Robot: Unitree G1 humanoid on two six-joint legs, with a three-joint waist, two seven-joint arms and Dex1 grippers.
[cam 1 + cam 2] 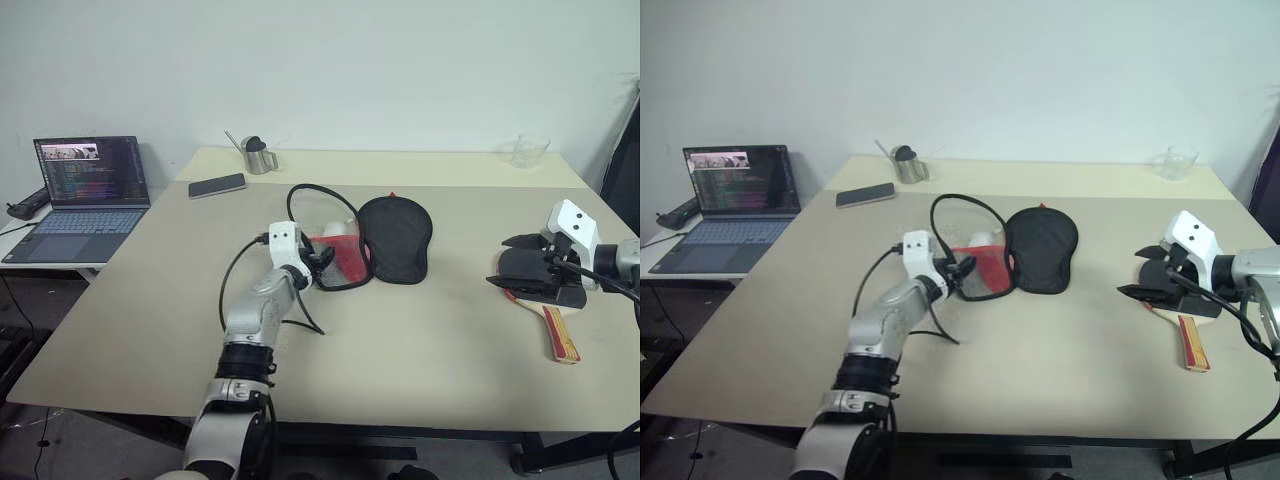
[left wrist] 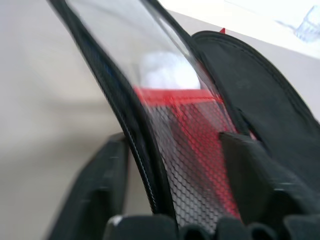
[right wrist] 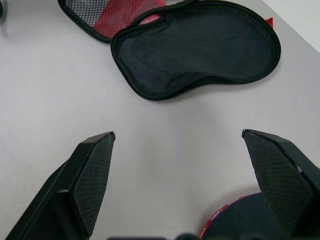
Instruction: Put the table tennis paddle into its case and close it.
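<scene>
Right gripper (image 1: pixel 528 268) hangs released, fingers spread wide, above the table tennis paddle (image 1: pixel 556 325) lying near the table's (image 1: pixel 420 360) right edge. Bare tabletop separates it from the case (image 1: pixel 395 238) at centre, lying unzipped. Left gripper (image 1: pixel 322 262) sits parted astride the case's raised mesh flap rim (image 2: pixel 145 165).

The case (image 1: pixel 394 238) is matt black cloth with red mesh, the paddle (image 1: pixel 560 330) handle wood, the table (image 1: pixel 420 340) smooth matt.

The right gripper (image 1: pixel 527 268) hides most of the table tennis paddle (image 1: pixel 560 335), leaving its handle showing.
</scene>
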